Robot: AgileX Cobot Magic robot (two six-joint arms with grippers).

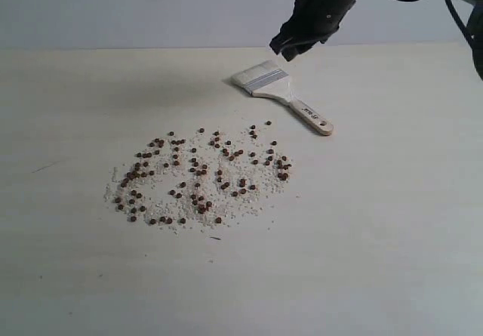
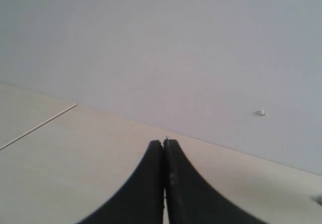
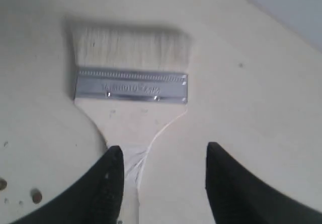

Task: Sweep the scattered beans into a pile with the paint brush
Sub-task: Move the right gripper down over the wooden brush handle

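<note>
Presently hovering above paint brush (image 1: 278,88) (image 3: 132,84) handle with right pincer (image 1: 289,47) (image 3: 164,154) partly open, gripping nothing. Resting flat on surface (image 1: 385,238). Scattered near paint brush, not touching: beans (image 1: 198,179) among white crumbs (image 1: 250,200). Holding left pincer (image 2: 164,143) pressed together, empty.

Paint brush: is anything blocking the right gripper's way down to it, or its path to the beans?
Nothing visible does. The right gripper hangs open over the paint brush, with its jaws well above the handle and nothing in between. From the brush to the beans there is only bare table.
</note>
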